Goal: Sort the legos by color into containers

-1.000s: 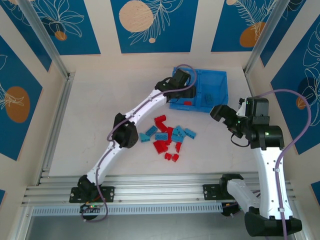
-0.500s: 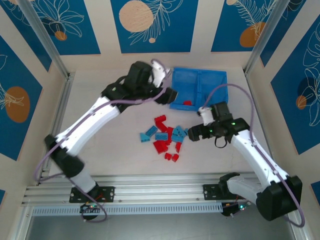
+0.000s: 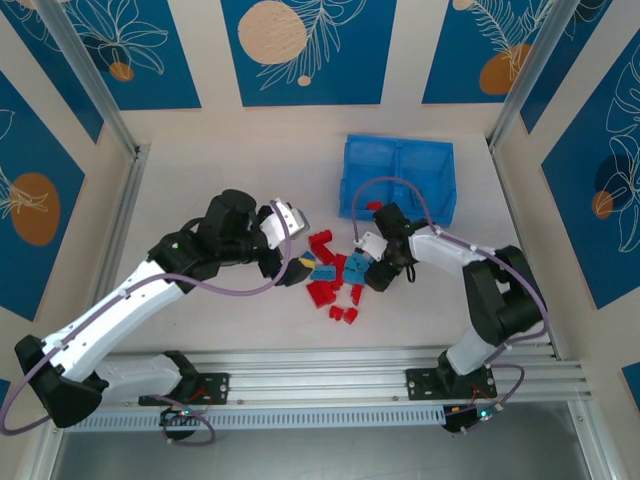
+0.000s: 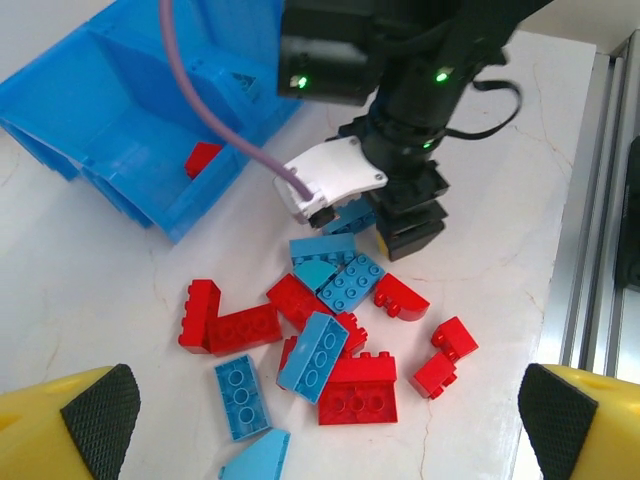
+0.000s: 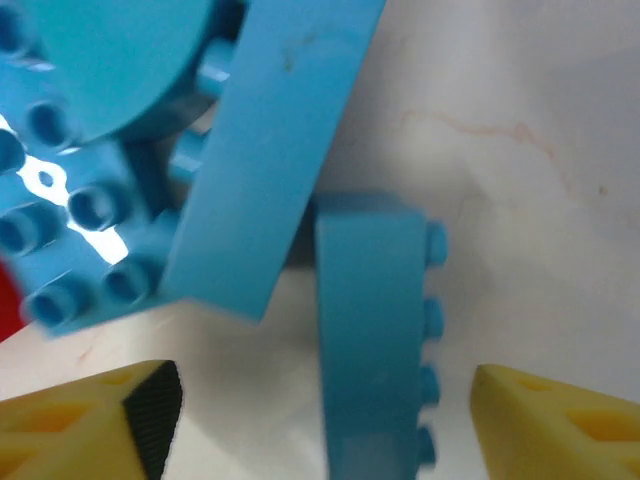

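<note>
Left gripper [image 4: 322, 425]: jaws spread wide with nothing between them. It hangs over the near-left side of the pile, yellow fingers [image 4: 70, 430] out at the corners of its wrist view.
Small red bricks [image 4: 445, 358]: two lie at the near edge of the pile, just beside the rest.
Legos [image 4: 330, 350]: red and light-blue ones lie mixed and loose on the white table [image 3: 200, 180]. They sit between the two grippers, and several touch or overlap.
Right gripper [image 5: 325, 410]: low at the right side of the pile, with the jaws partly apart.
Light-blue brick [image 5: 370, 330]: on its side with the studs facing right, between the right gripper's fingers (a sliver of table shows on each side, so no contact is visible). Another blue brick leans beside it.
Tray [image 3: 420, 165]: bright blue with two compartments, beyond the pile toward the back of the table.
Red brick [image 4: 203, 158]: alone in the tray's left compartment, near its front wall.
</note>
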Tool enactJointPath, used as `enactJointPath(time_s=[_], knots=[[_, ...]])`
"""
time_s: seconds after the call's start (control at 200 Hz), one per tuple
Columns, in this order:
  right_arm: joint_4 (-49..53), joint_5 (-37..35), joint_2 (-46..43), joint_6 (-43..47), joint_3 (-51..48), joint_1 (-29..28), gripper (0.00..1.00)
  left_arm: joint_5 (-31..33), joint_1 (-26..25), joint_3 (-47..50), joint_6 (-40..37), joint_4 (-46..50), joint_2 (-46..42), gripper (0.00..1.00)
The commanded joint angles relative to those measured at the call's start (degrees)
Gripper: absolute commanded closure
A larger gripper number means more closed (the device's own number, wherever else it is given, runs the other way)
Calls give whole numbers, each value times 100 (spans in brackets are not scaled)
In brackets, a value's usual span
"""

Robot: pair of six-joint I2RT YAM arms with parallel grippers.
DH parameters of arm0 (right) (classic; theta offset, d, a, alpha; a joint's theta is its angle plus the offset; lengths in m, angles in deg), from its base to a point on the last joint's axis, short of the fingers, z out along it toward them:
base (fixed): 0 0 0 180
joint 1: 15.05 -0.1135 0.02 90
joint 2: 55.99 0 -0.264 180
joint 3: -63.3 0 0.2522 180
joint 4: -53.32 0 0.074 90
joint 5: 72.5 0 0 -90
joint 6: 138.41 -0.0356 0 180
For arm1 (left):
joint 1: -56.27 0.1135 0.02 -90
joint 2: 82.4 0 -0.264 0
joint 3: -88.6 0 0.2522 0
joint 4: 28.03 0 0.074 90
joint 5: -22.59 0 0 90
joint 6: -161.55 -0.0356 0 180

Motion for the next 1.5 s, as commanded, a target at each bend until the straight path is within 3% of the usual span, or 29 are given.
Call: enactJointPath(time_s=[0.0,0.19,0.345,0.545,0.69,0.825,0.975,1.245,1.495], knots=[[-271,-118,341,90,348,76,39,-31,-57,123,-85,1,-131,0],[-186,-62,389,81,425,53,70,-87,-57,175,-127,-65,-139,0],[1,-158,-73,-38,416,26,80,-131,-57,216,-160,-204,-114,0],[10,-306,-1349,-505,648,129,79,-48,-57,320,205,-627,-96,0],[230,-324,-1412,-1642,1537,658,79,469,-52,348,890,-945,23,0],[507,-321,-729,-2889,2558,1386,79,1315,-51,154,1711,-716,240,0],[828,-537,370,-3607,3506,1905,79,1551,-57,65,2145,-461,339,0],[1237,-298,2221,-4250,4692,2251,77,1903,-50,114,2477,-262,288,0],[1270,163,2682,-4564,5061,2267,65,2208,-54,166,2517,-3,339,0]])
